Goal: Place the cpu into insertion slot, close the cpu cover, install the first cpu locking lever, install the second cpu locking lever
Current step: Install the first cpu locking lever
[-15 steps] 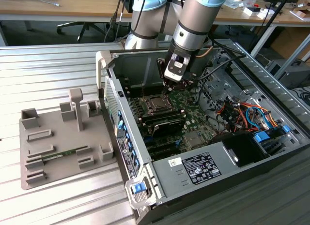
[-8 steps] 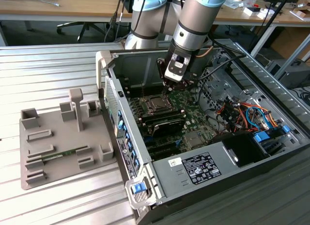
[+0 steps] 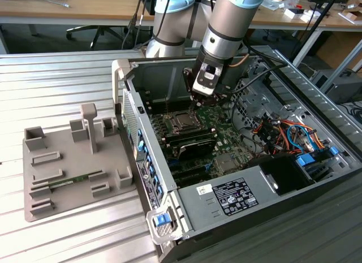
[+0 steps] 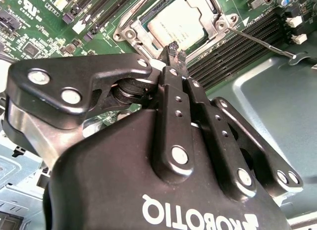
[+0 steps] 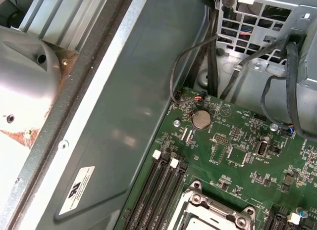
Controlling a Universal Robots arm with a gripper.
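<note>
The second wrist view shows the two fingers (image 4: 172, 46) pressed tip to tip, clenched with nothing visible between them. Just beyond their tips lies the one cpu (image 4: 176, 22), flat in the insertion slot (image 3: 182, 120). Its pale metal top shows through the cut-out of the single cpu cover (image 4: 138, 36), which lies down over it. The tips hang at the cover's nearer edge (whether they touch it I cannot tell). One thin locking lever (image 4: 257, 40) slants away from the cover's corner to one side of the fingers, crossing the memory slots (image 4: 233, 52).

The first wrist view gives instead the green motherboard (image 5: 237, 156) past the slot, with one round coin cell (image 5: 201, 119) and three white slot latches (image 5: 156, 154).

The exterior view takes in the arm (image 3: 226, 31) reaching down into the open computer case (image 3: 169, 76). Well apart from the fingers, one grey fixture tray (image 3: 73, 161) sits on the ribbed metal surface (image 3: 56, 76).
</note>
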